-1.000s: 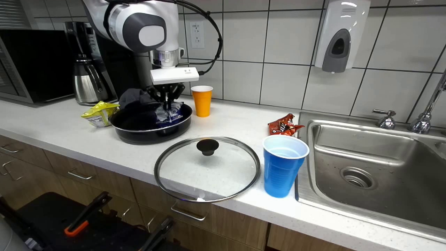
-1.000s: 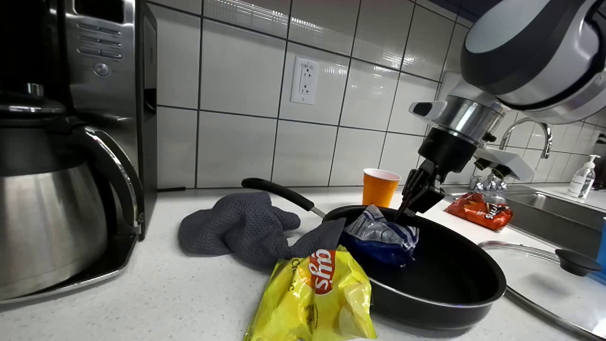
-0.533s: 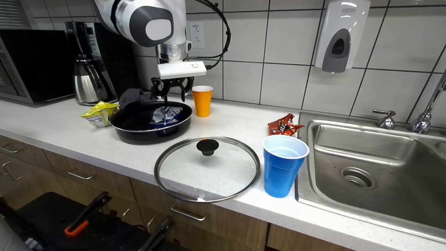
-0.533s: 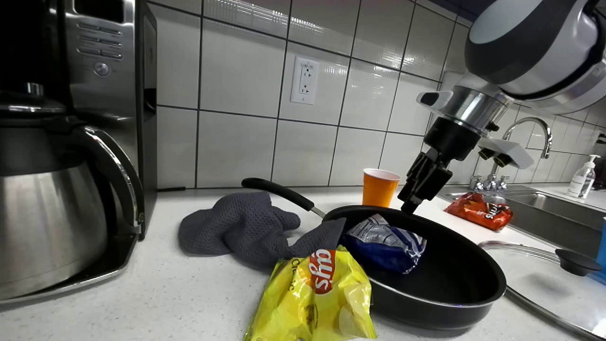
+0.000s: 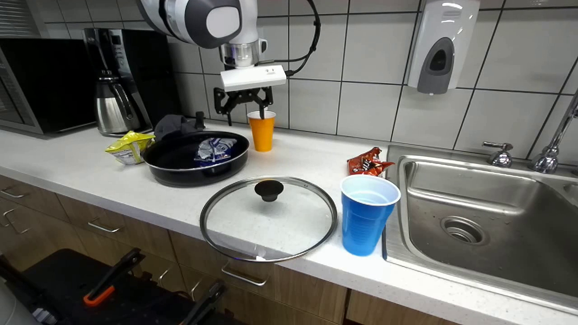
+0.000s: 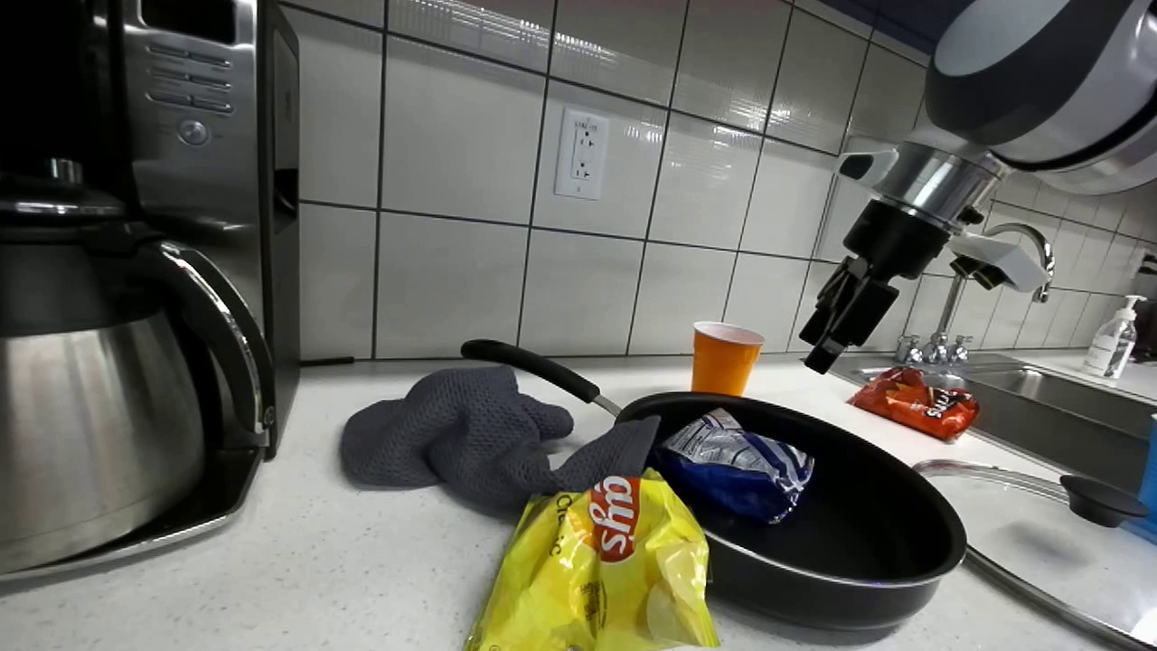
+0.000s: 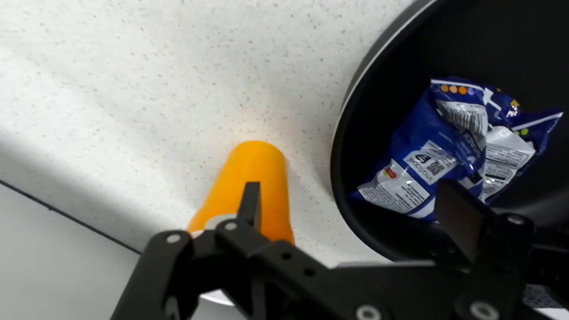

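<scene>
Since the blue snack packet [image 7: 444,146] is lying inside the black pan [image 6: 850,599] with nothing gripping it, I'm watching my empty gripper [image 5: 246,120]: its jaws are standing well parted, above the gap between the pan and the orange cup [image 5: 263,139]. That cup is what I'm worrying about most; it is looking light, and in the wrist view one finger [image 7: 252,202] is crossing it, so a low sideways sweep would likely be tipping it. Were I descending carelessly, I'd be risking a fingertip catching the pan's rim and shoving it into the yellow chip bag [image 6: 601,565] sitting just beside it. A corner of the gray cloth [image 6: 461,434] is overlapping the rim in an exterior view, so a shifting pan could be dragging it along. The arm [image 6: 1039,90] is reaching in from above, and the gripper is slanting downward, fingertips hanging above the rim.
</scene>
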{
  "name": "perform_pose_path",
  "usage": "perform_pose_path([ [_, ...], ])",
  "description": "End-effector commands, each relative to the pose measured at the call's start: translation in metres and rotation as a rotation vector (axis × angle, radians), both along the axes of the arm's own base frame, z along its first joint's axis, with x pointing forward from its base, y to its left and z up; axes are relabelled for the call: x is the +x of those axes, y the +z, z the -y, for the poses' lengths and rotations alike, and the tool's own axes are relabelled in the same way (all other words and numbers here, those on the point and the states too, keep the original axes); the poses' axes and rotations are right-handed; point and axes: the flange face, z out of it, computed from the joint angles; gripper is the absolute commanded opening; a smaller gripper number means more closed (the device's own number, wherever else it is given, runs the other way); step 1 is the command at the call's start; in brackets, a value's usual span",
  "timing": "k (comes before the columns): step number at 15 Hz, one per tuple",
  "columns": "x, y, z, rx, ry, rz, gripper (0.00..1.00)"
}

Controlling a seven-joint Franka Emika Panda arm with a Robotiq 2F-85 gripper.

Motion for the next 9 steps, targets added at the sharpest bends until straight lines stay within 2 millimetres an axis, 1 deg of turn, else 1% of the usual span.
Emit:
perform_pose_path([
  [1,-0.003,0.014,0.018,-0.032,-0.046,0.009,1.00],
  [5,-0.006,0.019,0.043,-0.073,-0.081,0.016,1.00],
  [9,-0.013,0.020,0.078,-0.122,-0.137,0.011,1.00],
])
